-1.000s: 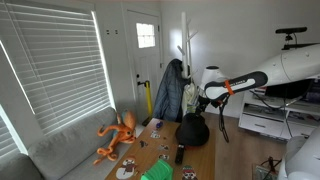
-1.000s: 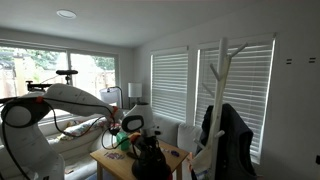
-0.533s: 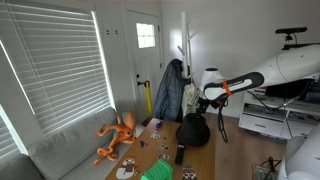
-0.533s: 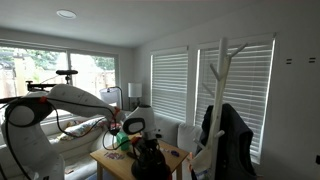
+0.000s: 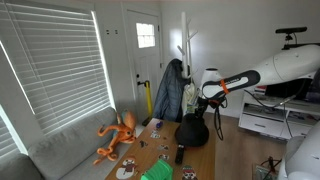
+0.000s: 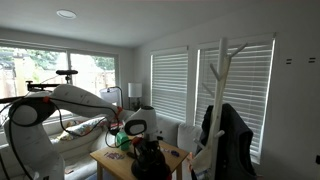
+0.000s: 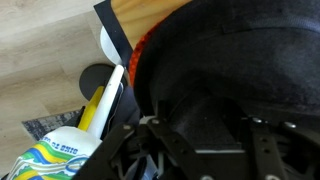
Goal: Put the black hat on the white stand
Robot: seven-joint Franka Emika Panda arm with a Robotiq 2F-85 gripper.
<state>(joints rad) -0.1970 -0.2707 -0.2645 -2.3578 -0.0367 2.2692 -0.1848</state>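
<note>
Black hat (image 5: 192,131): one; white stand (image 5: 186,40): one.

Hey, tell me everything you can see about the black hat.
The black hat is plain, matte and round-domed, apparently fabric. It is at the end of the wooden table, just under the gripper. The wrist view shows it filling most of the frame, a red edge beside it. Whether the fingers grip it is unclear.
</note>
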